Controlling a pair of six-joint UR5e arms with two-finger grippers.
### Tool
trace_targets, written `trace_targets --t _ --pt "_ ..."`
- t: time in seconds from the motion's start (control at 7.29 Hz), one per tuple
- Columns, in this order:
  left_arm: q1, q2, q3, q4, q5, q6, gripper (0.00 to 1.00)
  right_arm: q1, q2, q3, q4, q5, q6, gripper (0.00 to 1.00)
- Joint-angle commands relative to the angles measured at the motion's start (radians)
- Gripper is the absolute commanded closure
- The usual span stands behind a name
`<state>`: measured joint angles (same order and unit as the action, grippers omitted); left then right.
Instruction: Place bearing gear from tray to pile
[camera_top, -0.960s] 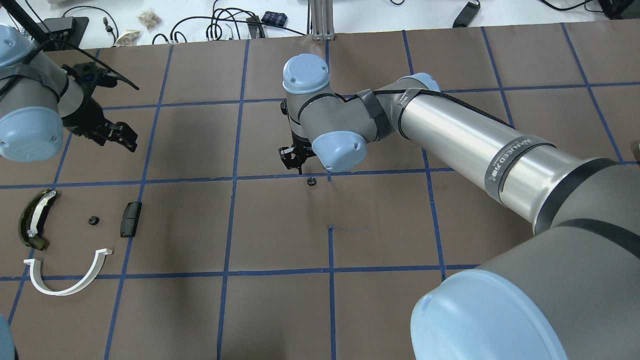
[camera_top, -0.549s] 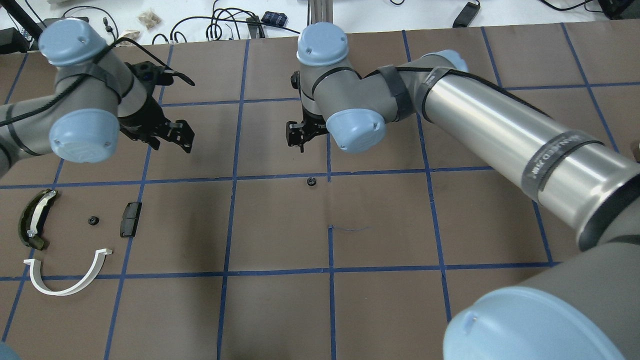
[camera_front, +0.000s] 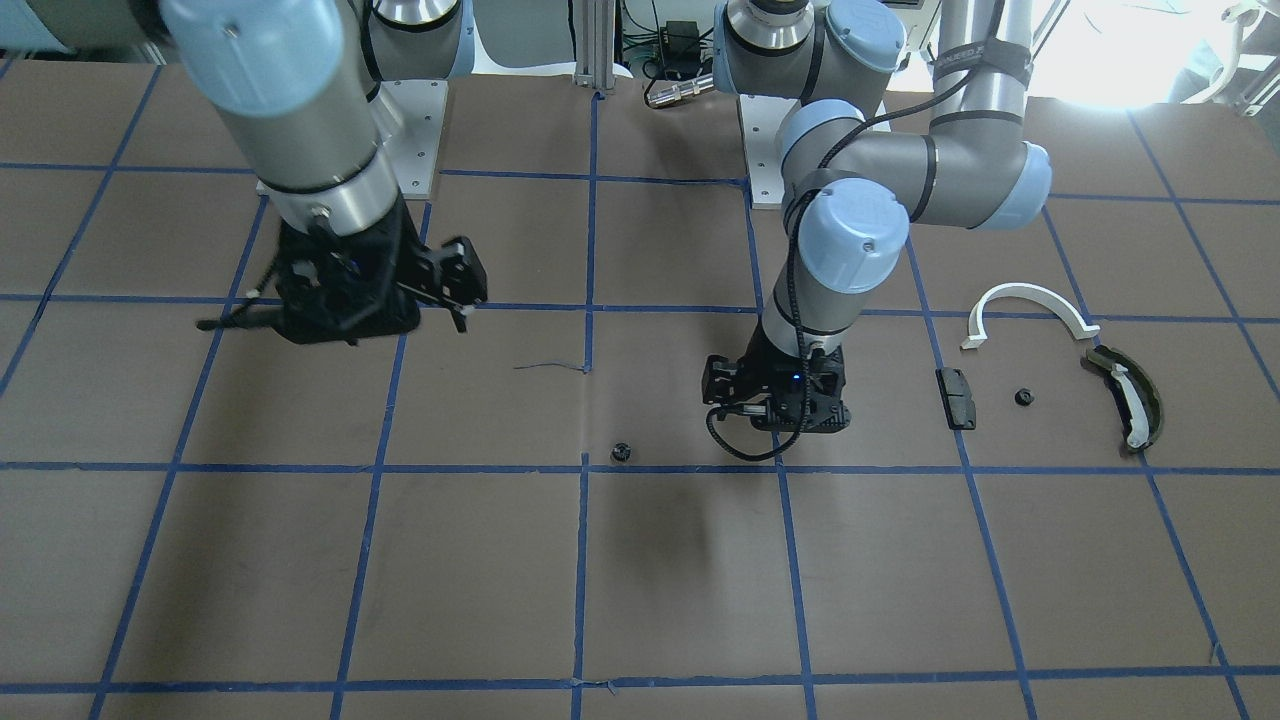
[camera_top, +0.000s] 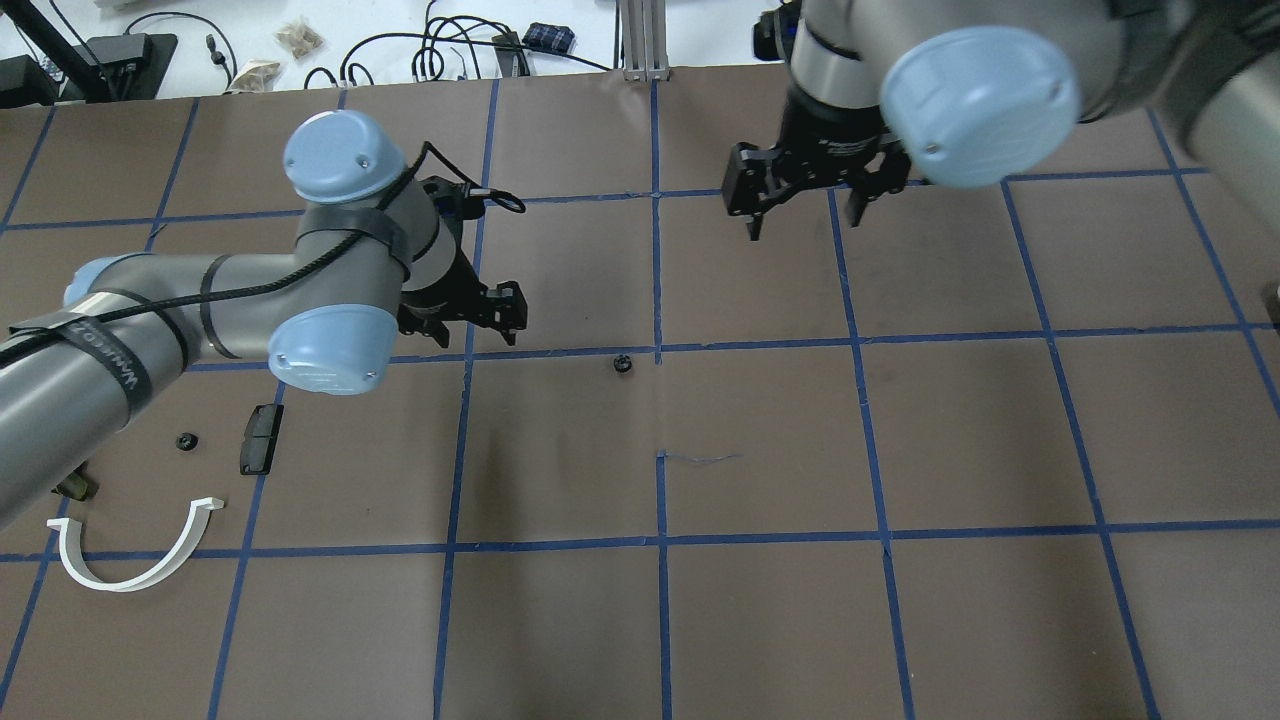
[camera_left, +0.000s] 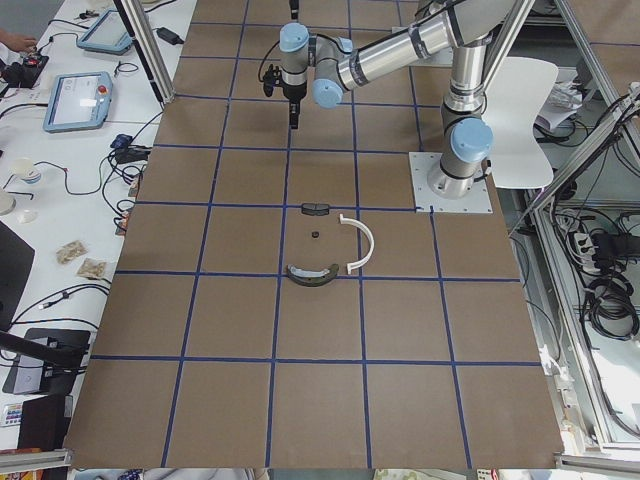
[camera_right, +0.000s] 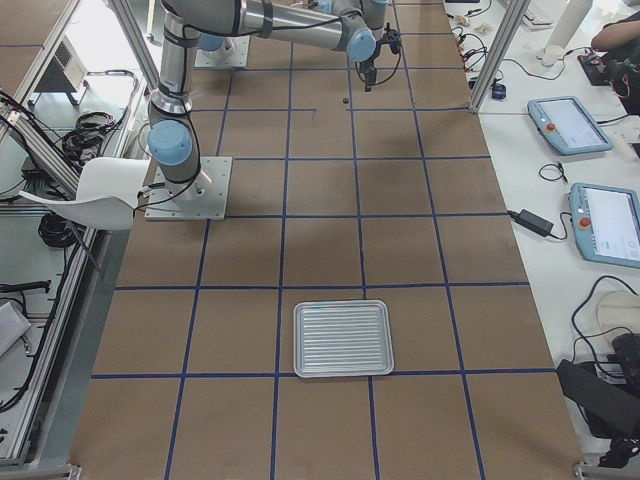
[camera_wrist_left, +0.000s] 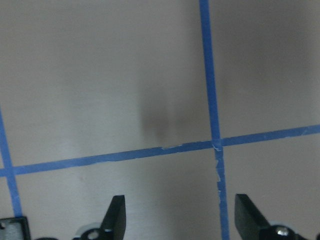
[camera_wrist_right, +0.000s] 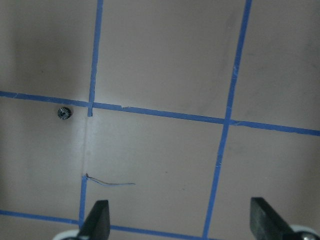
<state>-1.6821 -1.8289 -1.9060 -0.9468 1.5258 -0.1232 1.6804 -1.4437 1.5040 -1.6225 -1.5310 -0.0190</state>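
small dark round toothed bearing gear (camera_wrist_right: 63, 113) on table (camera_top: 760, 620), left fingers (camera_wrist_left: 116, 217) spread empty, right fingers (camera_wrist_right: 97, 220) spread empty

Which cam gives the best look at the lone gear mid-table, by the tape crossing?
Right wrist-mounted: the bearing gear lies unobstructed, with its teeth visible. Overhead and front-facing show only a small dark dot, and exterior right shows a speck. The left wrist view misses it.
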Motion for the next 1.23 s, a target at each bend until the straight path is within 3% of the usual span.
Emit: trace_targets --t 0.0,0.27,0.69,1.1 --pt "-0.14 -0.082 0.063 0.002 -0.001 -0.2 0.2 -0.077 -0.09 0.008 0.063 0.005 -0.035 0.0" --pt "-0.2 -0.191 0.213 -0.003 0.01 -0.245 0.2 -0.074 -0.095 0.008 0.05 0.005 -0.027 0.0" --pt "-0.241 -0.257 0.214 0.003 0.053 -0.271 0.2 -0.076 -0.103 0.012 0.018 0.009 -0.038 0.0" --pt "-0.241 -0.26 0.208 0.003 0.051 -0.274 0.24 -0.074 -0.093 0.013 -0.032 0.009 -0.033 0.0"
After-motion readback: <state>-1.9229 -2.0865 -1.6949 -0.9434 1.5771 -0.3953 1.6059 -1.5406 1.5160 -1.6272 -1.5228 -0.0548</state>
